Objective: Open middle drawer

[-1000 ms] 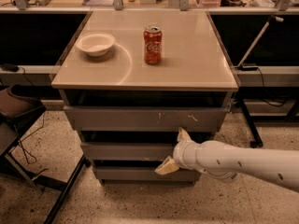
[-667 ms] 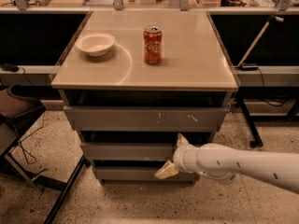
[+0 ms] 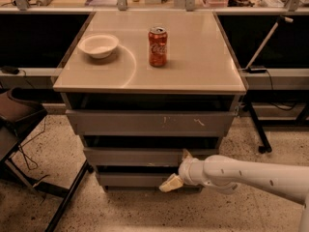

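The grey cabinet has three stacked drawer fronts. The middle drawer is a wide, plain grey front, shut, below the larger scratched front and above the narrow bottom front. My gripper, on a white arm coming in from the right, is at the right part of the middle drawer's front. It is open, with the two cream fingers apart one above the other. The upper finger is at the drawer's top edge. The lower finger is in front of the bottom drawer.
A red soda can and a white bowl stand on the cabinet top. A dark chair and its legs are at the left. A stand with a slanted pole is at the right. Speckled floor lies in front.
My gripper has dropped a little lower along the drawer fronts and shifted slightly left. The drawers, can and bowl have not moved.
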Tool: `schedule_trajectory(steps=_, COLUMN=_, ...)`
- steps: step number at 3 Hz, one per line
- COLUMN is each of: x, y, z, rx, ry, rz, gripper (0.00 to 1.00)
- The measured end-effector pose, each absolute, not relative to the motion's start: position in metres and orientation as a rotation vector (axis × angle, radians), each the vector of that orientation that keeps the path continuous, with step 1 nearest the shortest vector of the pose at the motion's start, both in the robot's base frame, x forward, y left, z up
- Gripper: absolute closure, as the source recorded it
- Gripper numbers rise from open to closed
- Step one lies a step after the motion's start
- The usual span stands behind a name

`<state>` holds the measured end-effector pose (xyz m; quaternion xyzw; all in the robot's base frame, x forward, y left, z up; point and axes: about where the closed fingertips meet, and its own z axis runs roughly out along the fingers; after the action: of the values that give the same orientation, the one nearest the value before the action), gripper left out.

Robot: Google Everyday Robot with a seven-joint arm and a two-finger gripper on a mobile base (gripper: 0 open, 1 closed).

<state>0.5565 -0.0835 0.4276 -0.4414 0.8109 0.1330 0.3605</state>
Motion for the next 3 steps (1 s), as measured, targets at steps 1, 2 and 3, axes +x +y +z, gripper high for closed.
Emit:
schedule_trajectory(steps=1, x=0.563, y=-0.086, z=0.430, rx=-1.133, ry=2.073, rz=0.328, gripper=0.00)
schedule_trajectory(steps=2, x=0.581, y=-0.091, z=0.464, rx=-1.049, ry=2.000, rz=0.261, gripper=0.00)
schedule_trajectory(steps=3, x=0.598, y=-0.106, z=0.511, rx=-0.936, ry=1.887, rz=0.146, gripper=0.00)
